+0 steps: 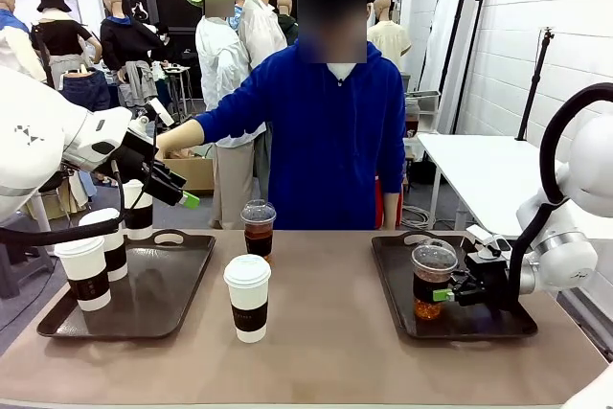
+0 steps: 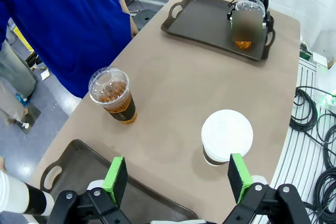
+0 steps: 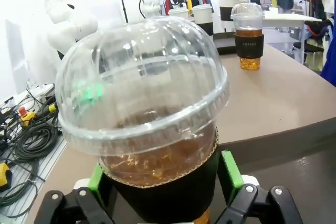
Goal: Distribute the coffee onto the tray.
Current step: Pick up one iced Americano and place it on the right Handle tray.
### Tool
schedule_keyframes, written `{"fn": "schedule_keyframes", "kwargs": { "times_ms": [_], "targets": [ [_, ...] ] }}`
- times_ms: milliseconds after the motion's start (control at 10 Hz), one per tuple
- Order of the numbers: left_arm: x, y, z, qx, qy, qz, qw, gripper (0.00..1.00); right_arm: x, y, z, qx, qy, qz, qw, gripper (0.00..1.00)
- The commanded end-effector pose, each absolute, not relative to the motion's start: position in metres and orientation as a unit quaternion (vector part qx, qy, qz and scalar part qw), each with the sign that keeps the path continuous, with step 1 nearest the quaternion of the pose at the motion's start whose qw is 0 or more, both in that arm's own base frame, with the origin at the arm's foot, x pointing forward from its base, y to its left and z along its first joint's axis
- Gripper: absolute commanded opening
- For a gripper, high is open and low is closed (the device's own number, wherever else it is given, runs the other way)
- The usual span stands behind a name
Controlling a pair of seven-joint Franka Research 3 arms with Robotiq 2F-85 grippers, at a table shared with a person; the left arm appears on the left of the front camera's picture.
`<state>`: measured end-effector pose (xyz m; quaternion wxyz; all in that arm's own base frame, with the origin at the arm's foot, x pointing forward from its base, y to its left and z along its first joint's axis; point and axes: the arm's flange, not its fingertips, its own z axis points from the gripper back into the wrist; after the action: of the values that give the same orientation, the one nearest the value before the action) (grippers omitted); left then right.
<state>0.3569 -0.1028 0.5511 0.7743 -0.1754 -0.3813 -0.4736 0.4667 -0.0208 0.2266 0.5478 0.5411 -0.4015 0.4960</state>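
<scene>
Nearest, a dome-lidded cup (image 3: 142, 124) is pinched in my right claw (image 1: 448, 292) at the right tray (image 1: 498, 325). My left claw (image 2: 177, 178) hangs spread above the tan table (image 1: 335, 352), where one white paper cup (image 1: 247, 296) and another clear cup (image 1: 258, 227) stand. A white brick wall (image 1: 508, 35) lies to my right.

— What's on my left tray (image 1: 153, 296)?
— I see two lidded, brown-banded white cups upright: near cup (image 1: 84, 273), middle cup (image 1: 107, 242). A third cup (image 1: 140, 215) behind is half hidden, held up by a person's hand.
— The rest?
— Fourth white cup (image 1: 248, 297) and clear dome cup (image 1: 258, 229) upright on the table (image 1: 335, 352); other clear cup (image 1: 433, 280) upright on the right tray (image 1: 393, 275).
</scene>
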Motion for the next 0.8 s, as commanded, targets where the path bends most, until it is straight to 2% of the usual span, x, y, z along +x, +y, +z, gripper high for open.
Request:
{"fn": "schedule_keyframes", "kwargs": {
  "times_ms": [0,700],
  "targets": [
    [0.359,-0.1,0.549,-0.18,-0.383,-0.481,0.768,1.0,0.469,-0.022,0.232,0.545,-0.402,0.483,0.555,1.0],
    [0.359,-0.1,0.549,-0.18,-0.383,-0.481,0.768,1.0,0.453,-0.065,0.243,0.518,-0.422,0.456,0.587,1.0]
  ]
}}
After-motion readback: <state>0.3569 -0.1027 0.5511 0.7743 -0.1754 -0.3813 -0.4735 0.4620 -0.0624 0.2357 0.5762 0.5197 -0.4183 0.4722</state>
